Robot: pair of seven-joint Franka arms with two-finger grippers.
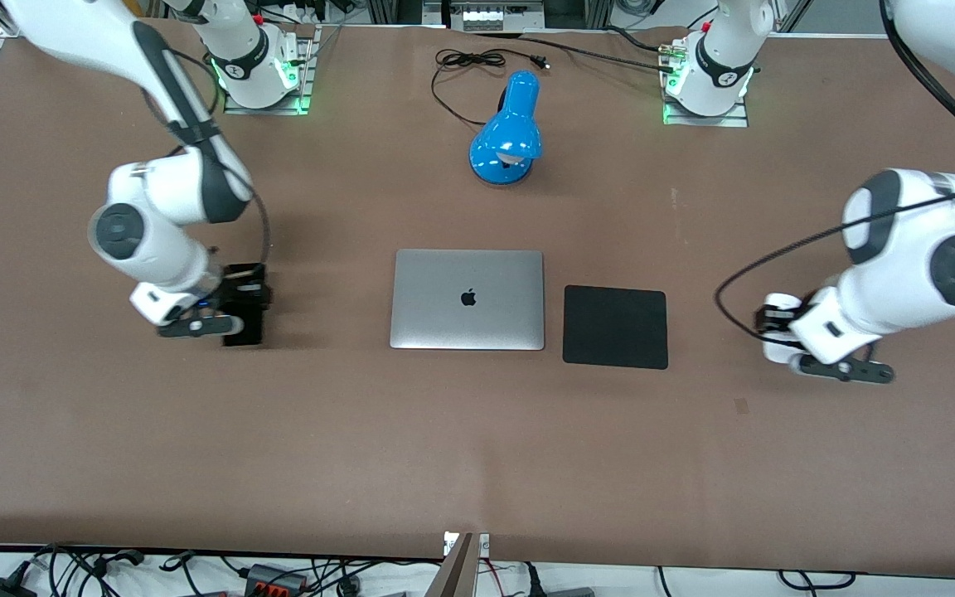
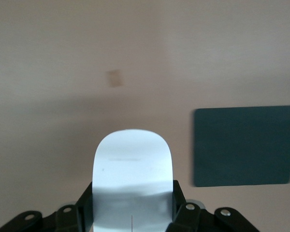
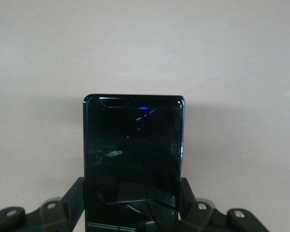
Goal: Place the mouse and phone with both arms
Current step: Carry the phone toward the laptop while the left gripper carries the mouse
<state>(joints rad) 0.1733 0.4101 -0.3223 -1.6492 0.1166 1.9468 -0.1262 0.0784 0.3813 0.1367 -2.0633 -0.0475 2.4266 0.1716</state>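
Left tool [image 2: 131, 220] has its 2 black fingers [image 2: 182, 212] clenched on the flanks of the mouse [image 2: 133, 169]; in the left wrist view the white shell fills the gap between them and its rounded end sticks out past the fingertips. Seen from the front, this tool [image 1: 776, 327] hangs well above the left arm's end of the desk [image 1: 477, 464], with the mouse [image 1: 778, 303] showing as a white patch at its tip. The mouse hangs well clear of the desk.

Right tool [image 3: 133, 212] grasps the phone [image 3: 133, 159] by its long edges, 1 finger [image 3: 73, 195] on each side, the glossy dark face turned up to the wrist camera and most of its length reaching out ahead of the fingers. From the front this tool [image 1: 245, 311] is low at the right arm's end of the desk, and the phone [image 1: 244, 330] shows as a black slab under it; the phone is held clear of the desk.

Between the 2 arms lie 1 closed silver laptop [image 1: 467, 299] and, just beside it toward the left arm's end, 1 black mouse pad [image 1: 615, 327], the 2 apart by a narrow strip of desk. Farther from the front camera than the laptop stands 1 blue desk lamp [image 1: 508, 133]. The pad [image 2: 245, 146] also shows in the left wrist view, well apart from the mouse.
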